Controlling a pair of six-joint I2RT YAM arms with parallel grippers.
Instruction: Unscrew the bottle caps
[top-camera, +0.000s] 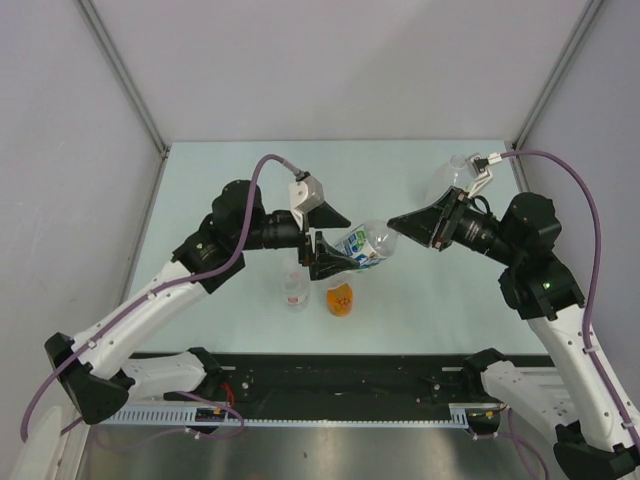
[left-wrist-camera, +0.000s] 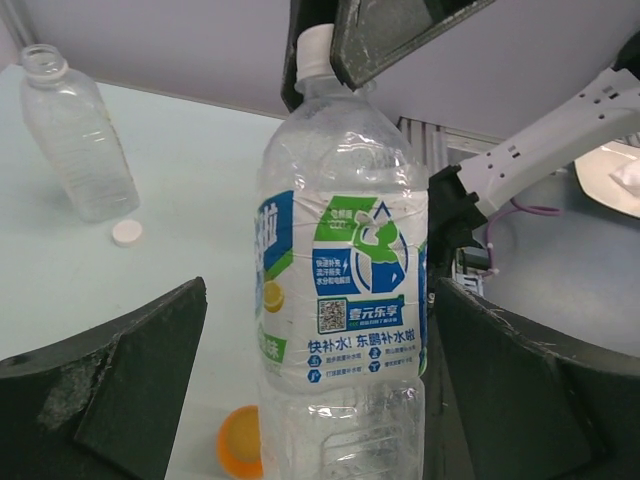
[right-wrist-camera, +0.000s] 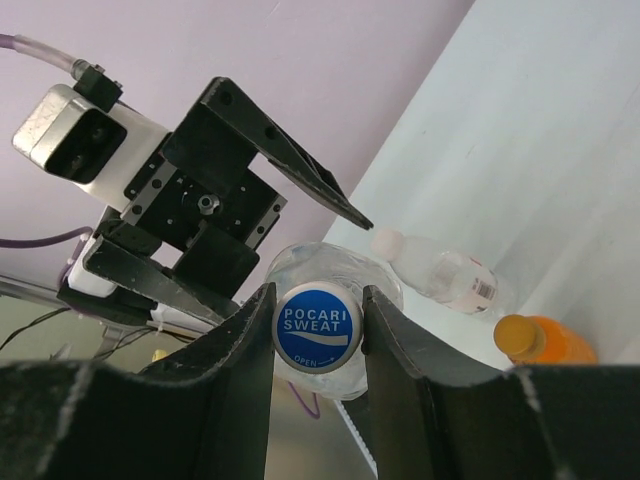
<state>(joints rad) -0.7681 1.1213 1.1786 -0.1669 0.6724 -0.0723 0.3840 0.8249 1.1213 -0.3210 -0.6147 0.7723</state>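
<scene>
**One cap off, one in hand, two to go**

Nearest me, just on the near side of the blue-label bottle (top-camera: 360, 245), the small red-label bottle (top-camera: 294, 291) and the orange bottle (top-camera: 340, 298) stand side by side on the table (top-camera: 250, 170). The red-label one has its white cap (right-wrist-camera: 385, 240) on. The orange one looks capped too, but I can't be sure.

The blue-label bottle lies roughly level between the arms, base toward the left arm.
- Left gripper (top-camera: 328, 246): jaws spread wide around the bottle's lower body, with a gap showing on one side. I read that as not gripping.
- Right gripper (top-camera: 393, 223): pinched narrow on the blue-topped cap (right-wrist-camera: 317, 327).
- The cap sits on the neck. I can't tell how far it is loosened.

Beyond that bottle, on its far right, is the big clear bottle (left-wrist-camera: 75, 140). Its neck is open and a loose white cap (left-wrist-camera: 127, 232) lies on the table beside it.

My tally: one bottle opened, one being worked, two small ones left.
</scene>
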